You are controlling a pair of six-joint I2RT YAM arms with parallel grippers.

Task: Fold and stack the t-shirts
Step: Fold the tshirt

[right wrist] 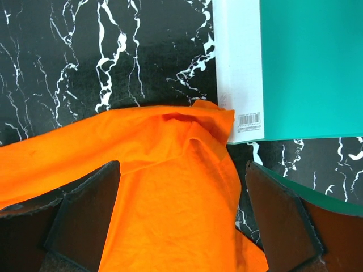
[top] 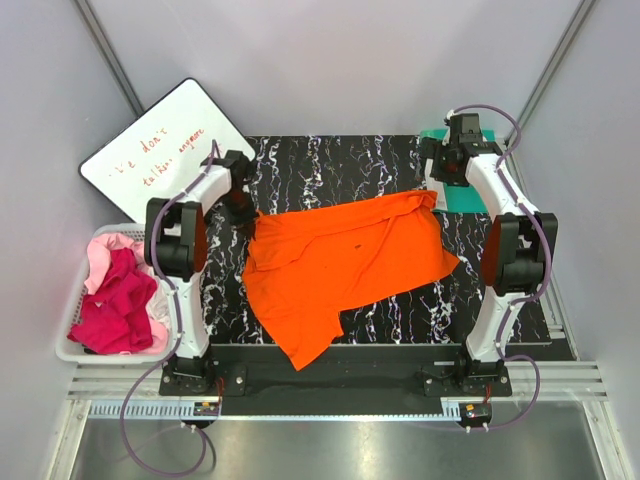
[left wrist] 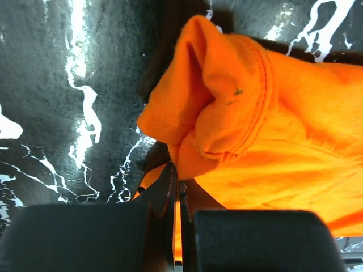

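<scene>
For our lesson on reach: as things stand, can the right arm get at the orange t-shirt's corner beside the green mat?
Probably yes. Its open fingers hang right over that corner of the orange t-shirt, with nothing lying on it; the green mat sits just beside.

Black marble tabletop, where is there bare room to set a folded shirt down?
Bare: the far strip of tabletop between whiteboard and teal mat, and the near right patch between the orange t-shirt and the right arm's base. Crowded: the centre under that shirt, and the left basket, full of pink t-shirts.
</scene>
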